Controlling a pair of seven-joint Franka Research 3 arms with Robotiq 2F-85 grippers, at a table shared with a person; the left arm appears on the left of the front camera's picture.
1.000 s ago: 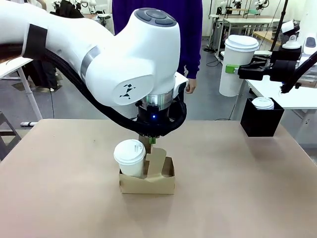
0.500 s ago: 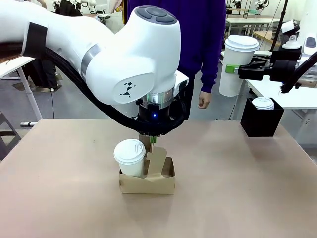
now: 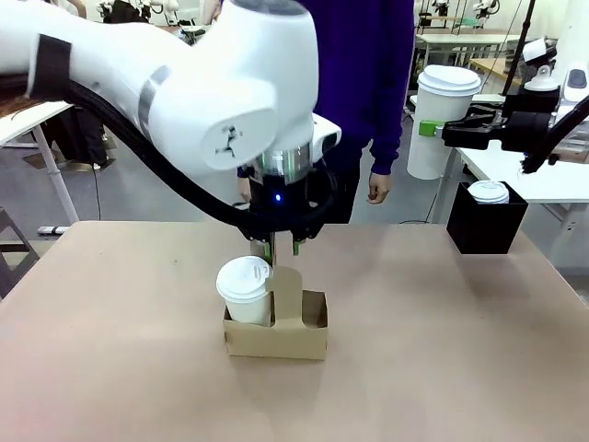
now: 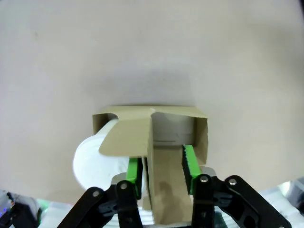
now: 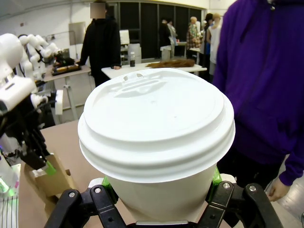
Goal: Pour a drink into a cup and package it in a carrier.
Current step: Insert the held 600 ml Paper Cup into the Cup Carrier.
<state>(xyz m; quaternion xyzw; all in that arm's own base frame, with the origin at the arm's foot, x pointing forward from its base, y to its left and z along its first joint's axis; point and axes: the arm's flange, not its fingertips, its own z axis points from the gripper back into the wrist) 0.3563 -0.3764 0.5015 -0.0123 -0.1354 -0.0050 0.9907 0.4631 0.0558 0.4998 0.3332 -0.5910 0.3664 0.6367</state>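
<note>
Front view puts your left gripper (image 3: 283, 250) straight above the carrier (image 3: 276, 339), which sits on the table (image 3: 442, 359) near its middle. Its fingers point down at the handle (image 3: 289, 293), the carrier's raised cardboard divider. The cup (image 3: 245, 281), white with a white lid, stands in the carrier's hole on the robot's left of that handle, just beside it, and its top rises above the carrier's walls.

Left wrist view gives you the hand's state. The two green pads (image 4: 134, 171) stand apart on either side of the handle. The thin cardboard edge lies nearer one pad, with a clear gap to the other. The jaws are spread and grip nothing. The cup's lid shows beside the gripper, outside its fingers.

Your right gripper (image 5: 161, 185) hangs high at the robot's right, near the table's far corner. It is clamped on a second cup (image 5: 156, 123), large, white and lidded, with a green pad pressed to each side. Below it a black box (image 3: 486, 230) sits at the table's far right edge, holding a third cup (image 3: 488, 191). A person (image 3: 368, 55) in a purple top stands at the far side, one hand (image 3: 377, 189) hanging loose.
</note>
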